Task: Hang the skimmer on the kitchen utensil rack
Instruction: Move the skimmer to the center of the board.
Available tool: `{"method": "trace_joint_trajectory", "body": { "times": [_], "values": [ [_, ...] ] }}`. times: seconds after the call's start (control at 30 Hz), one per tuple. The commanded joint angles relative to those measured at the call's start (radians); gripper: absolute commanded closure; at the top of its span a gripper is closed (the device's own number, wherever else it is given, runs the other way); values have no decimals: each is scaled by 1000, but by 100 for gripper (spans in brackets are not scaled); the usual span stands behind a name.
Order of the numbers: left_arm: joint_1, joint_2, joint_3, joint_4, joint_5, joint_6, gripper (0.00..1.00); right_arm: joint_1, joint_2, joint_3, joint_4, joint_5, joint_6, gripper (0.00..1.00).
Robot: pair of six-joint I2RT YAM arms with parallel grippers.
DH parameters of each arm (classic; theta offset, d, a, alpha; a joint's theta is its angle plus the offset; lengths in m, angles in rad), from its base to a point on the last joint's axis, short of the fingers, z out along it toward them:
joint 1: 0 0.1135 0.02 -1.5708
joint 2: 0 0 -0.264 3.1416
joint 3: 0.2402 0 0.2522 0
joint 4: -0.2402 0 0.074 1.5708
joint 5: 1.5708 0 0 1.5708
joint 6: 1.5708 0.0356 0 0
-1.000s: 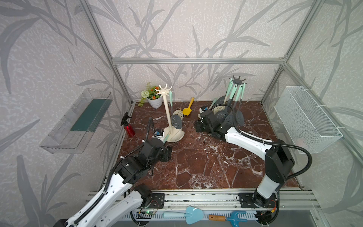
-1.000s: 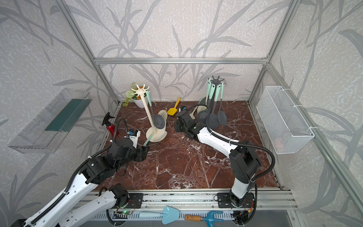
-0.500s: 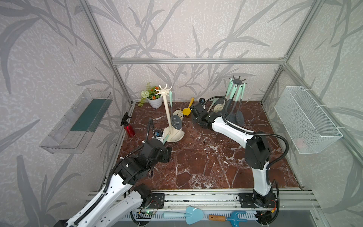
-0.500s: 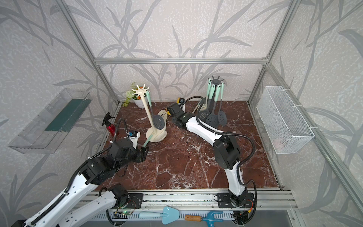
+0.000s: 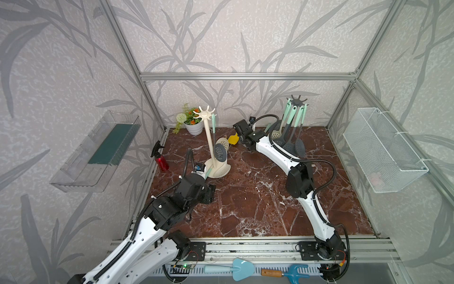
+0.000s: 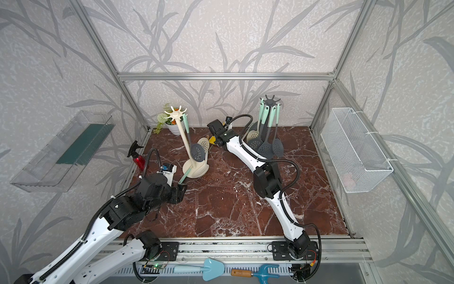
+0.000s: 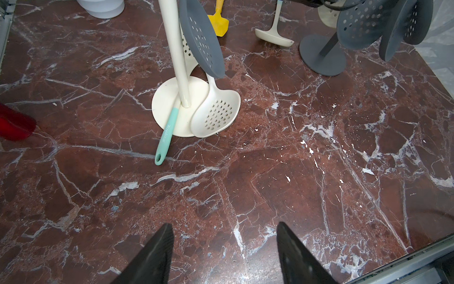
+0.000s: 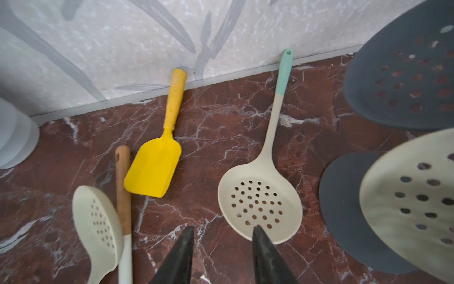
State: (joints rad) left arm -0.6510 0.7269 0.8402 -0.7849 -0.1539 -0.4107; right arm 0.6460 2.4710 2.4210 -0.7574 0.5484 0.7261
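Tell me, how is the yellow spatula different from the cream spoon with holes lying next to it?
The yellow spatula is yellow all over; the cream skimmer has a teal handle end. The spatula's head is solid and squarish; the skimmer's is round and full of holes. The skimmer's handle is longer and thinner than the spatula's. Both lie flat on the marble table, handles toward the back wall.

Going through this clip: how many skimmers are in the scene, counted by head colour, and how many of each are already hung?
Grey skimmers: 5, all hung
Cream skimmers: 4, with 1 hung and 3 not hung
Total: 9
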Motion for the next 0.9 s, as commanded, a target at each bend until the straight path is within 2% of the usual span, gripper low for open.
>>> {"method": "trace_joint_trajectory", "body": {
  "times": [0.0,0.1,0.27,0.53,0.87],
  "values": [
    [5,0,-5,2,-4,10,35,-28,75,129,-124,9,29,58],
    [5,-8,-2,-3,-11,12,35,-49,138,206,-145,15,40,59],
    [6,-31,-5,-5,-25,8,35,-83,197,247,-95,-3,55,59],
    [5,-57,-14,-18,-32,3,36,-110,258,261,25,-31,18,57],
    [6,-61,-17,-2,-32,21,36,-132,312,279,22,-28,86,56]
  ]
}}
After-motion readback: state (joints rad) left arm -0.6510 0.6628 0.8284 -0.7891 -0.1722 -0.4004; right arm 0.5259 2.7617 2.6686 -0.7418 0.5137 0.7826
